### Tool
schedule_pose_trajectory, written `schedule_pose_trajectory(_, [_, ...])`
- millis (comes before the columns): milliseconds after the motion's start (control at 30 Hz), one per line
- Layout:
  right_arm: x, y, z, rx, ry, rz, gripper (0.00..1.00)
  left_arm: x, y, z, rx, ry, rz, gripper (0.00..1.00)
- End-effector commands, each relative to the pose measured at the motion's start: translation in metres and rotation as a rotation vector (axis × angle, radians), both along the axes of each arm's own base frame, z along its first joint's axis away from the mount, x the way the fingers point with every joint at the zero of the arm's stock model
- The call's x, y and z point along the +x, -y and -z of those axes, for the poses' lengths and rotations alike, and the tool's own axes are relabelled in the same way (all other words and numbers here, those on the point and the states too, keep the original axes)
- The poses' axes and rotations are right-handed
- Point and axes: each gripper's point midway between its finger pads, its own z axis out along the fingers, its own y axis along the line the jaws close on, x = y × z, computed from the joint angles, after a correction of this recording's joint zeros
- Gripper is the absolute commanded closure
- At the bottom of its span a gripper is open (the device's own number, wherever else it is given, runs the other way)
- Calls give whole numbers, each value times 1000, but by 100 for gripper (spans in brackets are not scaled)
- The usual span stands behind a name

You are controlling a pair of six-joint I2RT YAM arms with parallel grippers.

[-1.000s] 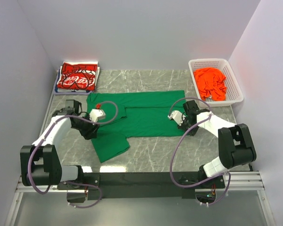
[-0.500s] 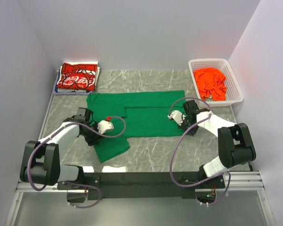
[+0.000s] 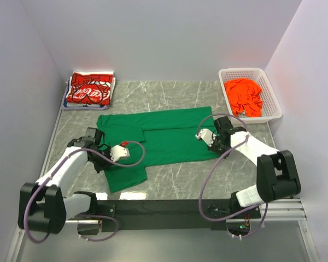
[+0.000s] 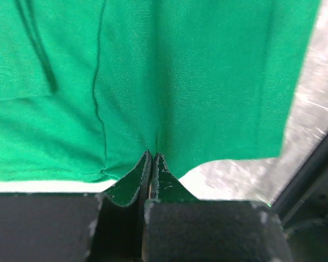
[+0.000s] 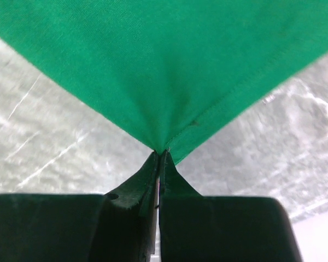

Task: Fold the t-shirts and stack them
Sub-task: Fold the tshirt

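A plain green t-shirt [image 3: 164, 136] lies spread across the middle of the marble table. My left gripper [image 3: 101, 162] [image 4: 152, 155] is shut on its near-left edge, with the cloth [image 4: 197, 82] bunching into the fingertips. At the shirt's near-right corner, my right gripper [image 3: 217, 146] [image 5: 159, 153] is shut on the hem, and the fabric [image 5: 169, 65] fans out from the pinch. A folded red t-shirt with white lettering [image 3: 89, 90] rests at the back left. A crumpled orange t-shirt [image 3: 244, 95] lies in the basket.
The white mesh basket [image 3: 275, 109] stands at the back right against the wall. The red shirt sits on a folded stack [image 3: 71, 103] in the back-left corner. Walls close in on both sides, and a black rail [image 3: 164, 207] runs along the near edge.
My left gripper slid toward the near side and shut on the green shirt's edge. The shirt's left part shifted and wrinkled. The right gripper shut on its corner, moving slightly nearer.
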Motion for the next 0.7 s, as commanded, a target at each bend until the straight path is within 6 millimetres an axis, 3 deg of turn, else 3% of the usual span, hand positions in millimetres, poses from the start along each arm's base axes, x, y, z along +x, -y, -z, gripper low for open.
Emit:
schedule_pose_trajectory(0, [-10,1,-16,7,25,-41,100,-13,3,-23,-27,-11,25,99])
schedule_pose_trajectory(200, [0,2,-32,20,43,-41,100,4,5,-42,-87,-16,-22,99])
schedule_pose_trajectory(433, [34,-5,-51,50,60,-32,100,44,9,-69,-171,-17,-73,99])
schedule_pose_trajectory(667, [68,-4,-56,48,55,-17,100,81,13,-73,-215,-45,-108,99])
